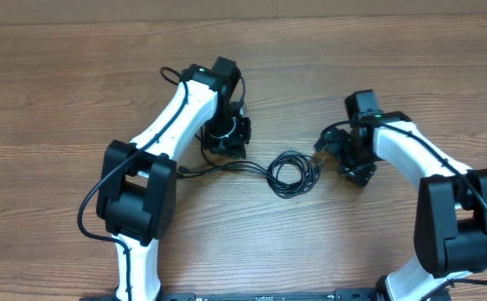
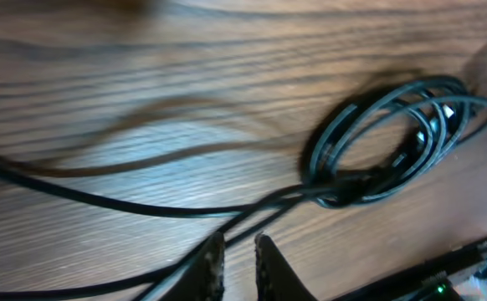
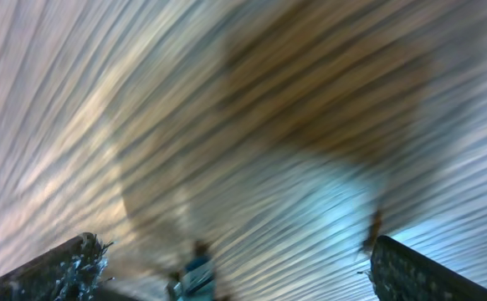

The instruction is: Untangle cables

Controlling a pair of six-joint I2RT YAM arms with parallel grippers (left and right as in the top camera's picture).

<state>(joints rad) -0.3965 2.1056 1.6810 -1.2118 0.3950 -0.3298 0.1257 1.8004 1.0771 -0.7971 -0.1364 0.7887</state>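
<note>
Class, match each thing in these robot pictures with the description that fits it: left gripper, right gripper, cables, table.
Things:
1. left gripper
2. right gripper
3. cables
4. table

Descriptions:
A. brown wood grain
B. fingers wide apart
C. black, coiled in loops
D. fingers nearly together

Pairs: 1-D, 2-B, 3-C, 4-A

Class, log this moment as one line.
cables: one tangled coil | left tool: narrow gap, beside loose strands | right tool: open
</note>
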